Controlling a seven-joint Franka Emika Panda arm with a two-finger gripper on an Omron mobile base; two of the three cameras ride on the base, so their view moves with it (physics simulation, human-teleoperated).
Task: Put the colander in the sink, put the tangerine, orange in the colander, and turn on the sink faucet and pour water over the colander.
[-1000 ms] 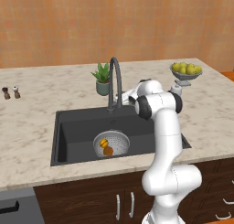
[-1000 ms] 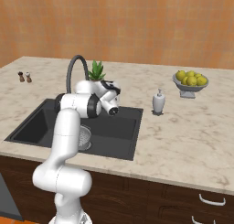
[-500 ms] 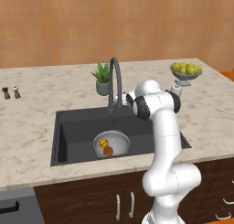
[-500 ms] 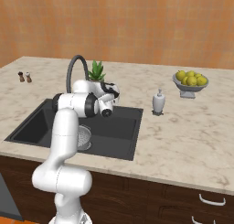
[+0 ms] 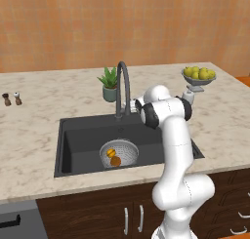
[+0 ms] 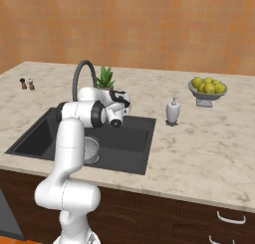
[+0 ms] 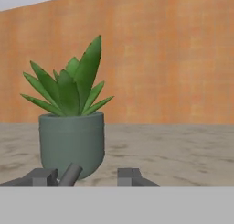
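the jaws are seen spread apart, with nothing held between them; the gripper (image 7: 87, 176) is held level just beside the small side lever of the sink faucet (image 5: 123, 87), facing a potted plant (image 7: 71, 134). the colander (image 5: 119, 153) is seated in the sink (image 5: 78, 135), and two orange fruits (image 5: 114, 157) are seen inside it.

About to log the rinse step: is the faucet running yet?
Off. No water falls from the sink faucet spout into the colander; the claw sits by its lever.
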